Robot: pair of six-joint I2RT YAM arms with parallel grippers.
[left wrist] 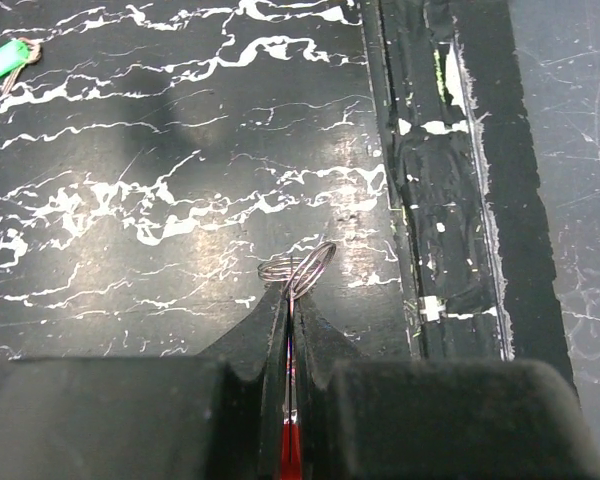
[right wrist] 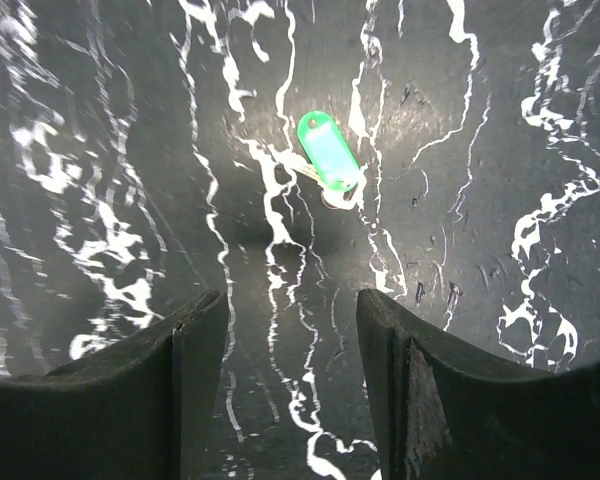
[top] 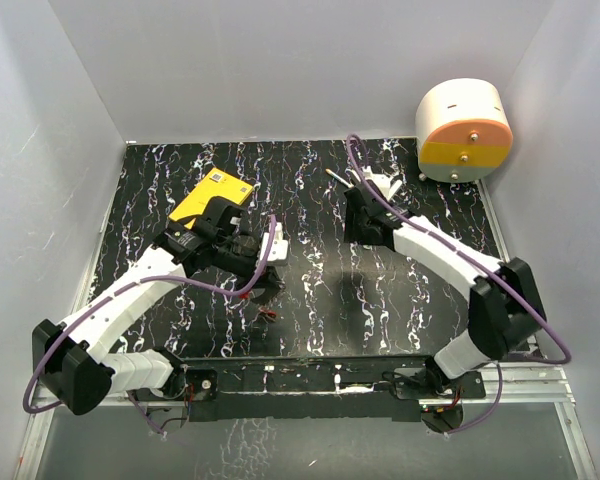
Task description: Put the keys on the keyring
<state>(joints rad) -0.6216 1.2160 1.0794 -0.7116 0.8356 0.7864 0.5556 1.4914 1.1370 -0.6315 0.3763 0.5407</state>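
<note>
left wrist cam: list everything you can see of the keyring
The keyring is a thin, silvery metal split ring. Its coils look slightly splayed, so two overlapping loops show. It sticks out past the tips of the left gripper, whose fingers are shut on its lower part, leaving only the upper arc in view. A red piece shows in the slit between the fingers. Whether it hangs on the ring is hidden. The ring sits over the black, white-veined table, and does not touch it.

No readable text — none anywhere.
</note>
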